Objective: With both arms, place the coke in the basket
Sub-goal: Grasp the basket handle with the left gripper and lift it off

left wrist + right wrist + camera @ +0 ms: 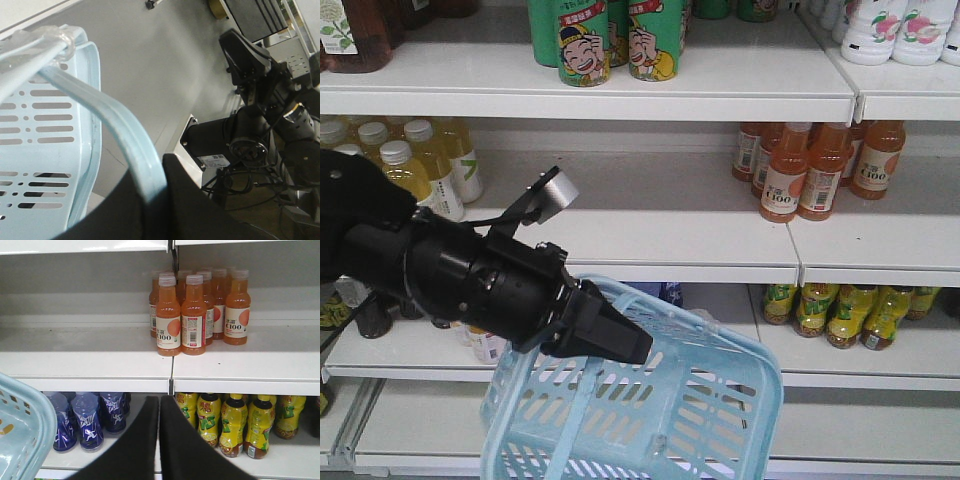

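Note:
The pale blue slotted basket (660, 420) hangs tilted in front of the lower shelves. My left gripper (638, 350) is shut on its hoop handle (112, 125). In the left wrist view the handle runs between the two black fingers of the left gripper (152, 172), with the basket wall (45, 125) to the left. My right gripper (160, 400) is shut with nothing in it and faces the shelves; a corner of the basket (20, 430) shows at its lower left. No coke shows in any view.
Orange drink bottles (800, 170) (185, 315) stand on the middle shelf. Yellow-labelled bottles (235, 420) and blue bottles (85, 420) fill the shelf below. Green cans (585, 40) stand on top, pale yellow bottles (430, 170) at the left. The right arm (270, 100) shows beside the mobile base.

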Robot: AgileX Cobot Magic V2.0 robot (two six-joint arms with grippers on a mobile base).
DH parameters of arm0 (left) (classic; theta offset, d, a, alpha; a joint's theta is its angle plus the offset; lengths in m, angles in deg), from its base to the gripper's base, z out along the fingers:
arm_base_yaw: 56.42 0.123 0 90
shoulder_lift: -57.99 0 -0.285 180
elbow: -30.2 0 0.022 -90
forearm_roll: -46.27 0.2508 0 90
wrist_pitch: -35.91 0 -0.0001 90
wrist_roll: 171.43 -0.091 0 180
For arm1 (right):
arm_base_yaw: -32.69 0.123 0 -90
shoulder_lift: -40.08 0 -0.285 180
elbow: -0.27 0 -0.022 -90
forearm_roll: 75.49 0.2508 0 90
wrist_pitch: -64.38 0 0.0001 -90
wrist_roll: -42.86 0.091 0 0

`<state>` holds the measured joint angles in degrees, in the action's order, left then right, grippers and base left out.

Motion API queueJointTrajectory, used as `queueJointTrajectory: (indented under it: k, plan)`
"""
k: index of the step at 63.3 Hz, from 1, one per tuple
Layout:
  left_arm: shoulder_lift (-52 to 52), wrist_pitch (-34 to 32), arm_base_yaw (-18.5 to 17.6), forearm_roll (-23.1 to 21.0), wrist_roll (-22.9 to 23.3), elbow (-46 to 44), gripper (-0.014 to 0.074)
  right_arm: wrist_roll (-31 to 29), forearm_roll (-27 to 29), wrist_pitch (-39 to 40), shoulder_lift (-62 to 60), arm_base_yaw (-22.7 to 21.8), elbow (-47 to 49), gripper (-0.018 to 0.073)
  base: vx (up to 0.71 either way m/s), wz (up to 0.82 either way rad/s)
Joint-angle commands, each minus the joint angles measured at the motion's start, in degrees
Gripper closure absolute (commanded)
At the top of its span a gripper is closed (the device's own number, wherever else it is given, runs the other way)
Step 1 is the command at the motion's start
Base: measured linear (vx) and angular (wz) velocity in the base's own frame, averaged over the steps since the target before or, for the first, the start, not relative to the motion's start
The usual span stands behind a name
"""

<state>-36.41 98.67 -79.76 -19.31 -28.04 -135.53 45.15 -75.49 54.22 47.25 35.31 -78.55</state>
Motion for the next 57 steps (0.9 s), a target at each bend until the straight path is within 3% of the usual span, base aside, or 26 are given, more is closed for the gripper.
queueJointTrajectory:
  k: [1, 10, 16, 22, 57]
  plan:
    - [7.24, -4.14, -1.98, -5.80, -0.38, 2.35, 0.0604, -0.44, -0.42, 4.15, -0.99, -0.19, -0.61, 0.0564, 0.00, 0.00]
    - [14.48, -9.15, -3.62, -11.38, -1.13, 7.49, 0.0604, -0.44, -0.42, 4.15, -0.99, -0.19, -0.61, 0.0564, 0.00, 0.00]
    - [18.84, -11.73, -3.74, -18.56, -4.87, 10.09, 0.0604, -0.44, -0.42, 4.15, -0.99, -0.19, -0.61, 0.0564, 0.00, 0.00]
    - [21.84, -13.39, -3.74, -22.34, -7.71, 11.43, 0.0604, -0.44, -0.42, 4.15, -0.99, -0.19, -0.61, 0.0564, 0.00, 0.00]
    - [23.59, -13.35, -3.74, -22.49, -7.72, 11.60, 0.0604, -0.44, -0.42, 4.15, -0.99, -0.19, -0.61, 0.0564, 0.00, 0.00]
